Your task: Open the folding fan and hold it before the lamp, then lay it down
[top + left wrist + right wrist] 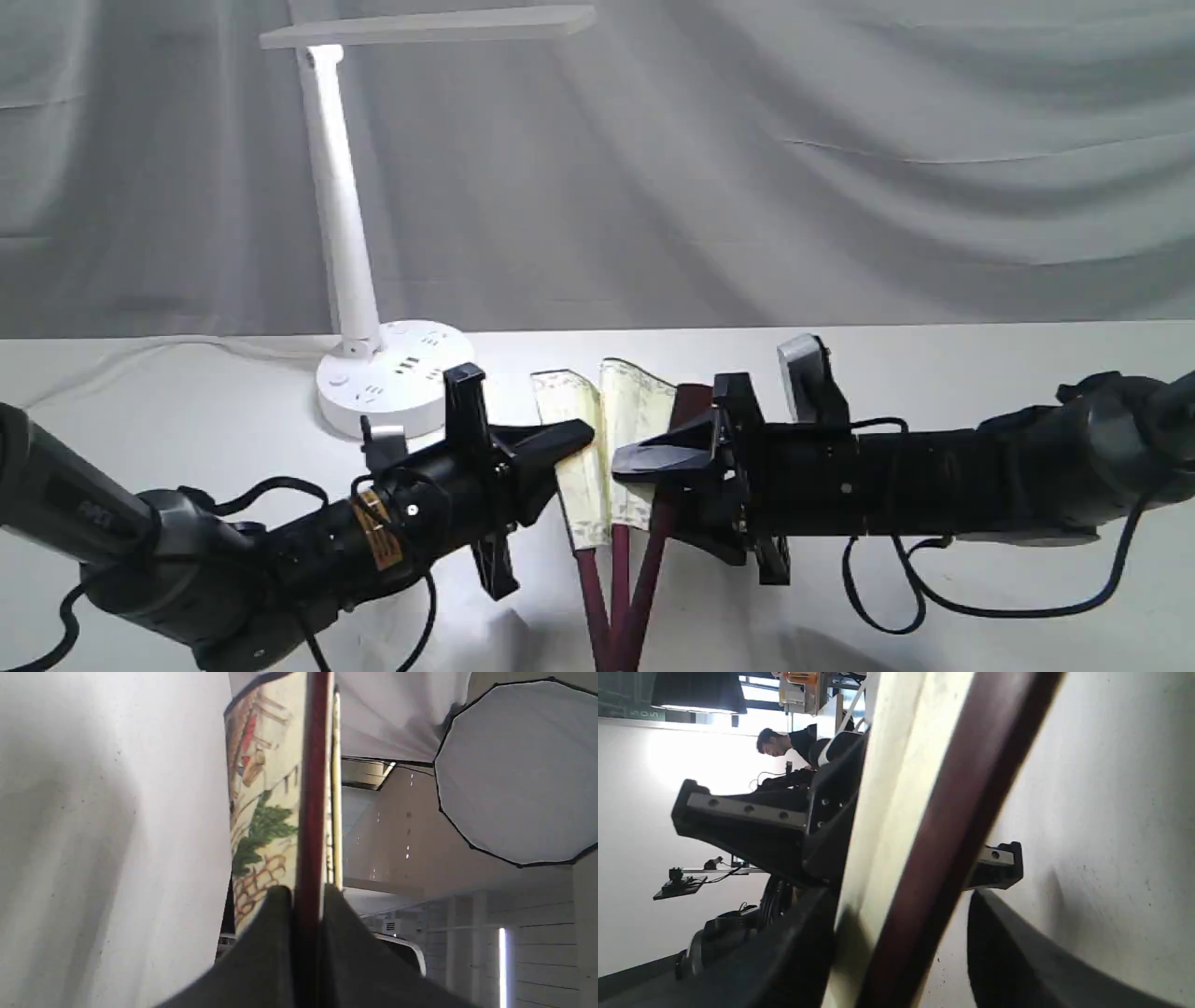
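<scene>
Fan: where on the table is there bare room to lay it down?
Widest bare patch: the table behind the right arm, out to the far edge. A smaller one lies left of the lamp, with a cord along its back. Crowded: the middle, where the left arm and right arm meet on the fan near the lamp base.

Paper, wood, plastic.
The folding fan (635, 401) had a matt cream paper leaf and glossy maroon ribs, probably lacquered wood; the lamp (341, 224) looked smooth white plastic.
</scene>
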Controlling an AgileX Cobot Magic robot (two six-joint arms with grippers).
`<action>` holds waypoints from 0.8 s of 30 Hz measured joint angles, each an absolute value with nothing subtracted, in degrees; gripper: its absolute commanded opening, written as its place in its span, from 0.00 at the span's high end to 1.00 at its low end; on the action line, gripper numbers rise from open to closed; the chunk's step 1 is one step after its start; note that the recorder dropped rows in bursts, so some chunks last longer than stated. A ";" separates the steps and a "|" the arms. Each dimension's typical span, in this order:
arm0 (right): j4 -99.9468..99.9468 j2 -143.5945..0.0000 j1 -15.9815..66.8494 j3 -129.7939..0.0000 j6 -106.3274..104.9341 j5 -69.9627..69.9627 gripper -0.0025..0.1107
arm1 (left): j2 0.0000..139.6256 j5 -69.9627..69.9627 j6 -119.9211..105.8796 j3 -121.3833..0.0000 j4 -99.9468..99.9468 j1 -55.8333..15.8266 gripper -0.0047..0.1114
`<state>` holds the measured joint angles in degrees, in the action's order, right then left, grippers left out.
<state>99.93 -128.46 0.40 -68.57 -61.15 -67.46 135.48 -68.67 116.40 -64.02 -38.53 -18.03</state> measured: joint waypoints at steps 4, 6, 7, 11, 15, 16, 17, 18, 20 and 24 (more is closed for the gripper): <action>99.93 -128.46 0.40 -68.57 -61.15 -67.20 0.58 | 135.48 -68.58 116.40 -64.02 -38.66 -18.03 0.96; 99.93 -128.46 0.28 -68.57 -61.15 -66.86 0.58 | 135.48 -68.58 116.40 -64.02 -39.31 -18.03 0.96; 99.93 -128.46 -0.03 -68.57 -61.15 -66.74 0.58 | 135.48 -68.58 116.40 -64.02 -39.76 -18.03 0.96; 99.93 -128.46 -1.35 -68.57 -61.15 -65.90 0.58 | 135.48 -68.58 116.40 -64.02 -41.13 -18.03 0.96; 99.93 -128.46 -2.65 -68.57 -61.15 -65.19 0.58 | 135.48 -68.58 116.40 -64.02 -41.64 -18.03 0.96; 99.93 -128.46 -2.84 -68.57 -61.15 -65.07 0.59 | 135.48 -68.58 116.40 -64.02 -41.74 -18.03 0.96; 99.93 -128.46 -2.84 -68.57 -61.15 -65.07 0.59 | 135.48 -68.58 116.40 -64.02 -41.73 -18.03 0.96; 99.93 -128.46 -2.96 -68.57 -61.15 -65.07 0.59 | 135.48 -68.58 116.40 -64.02 -41.87 -18.03 0.96; 99.93 -128.46 -2.96 -68.57 -61.15 -64.98 0.59 | 135.48 -68.58 116.40 -64.02 -42.39 -18.03 0.96; 99.93 -128.46 -2.96 -69.88 -61.15 -65.21 0.59 | 135.48 -68.58 116.40 -64.02 -43.56 -18.03 0.96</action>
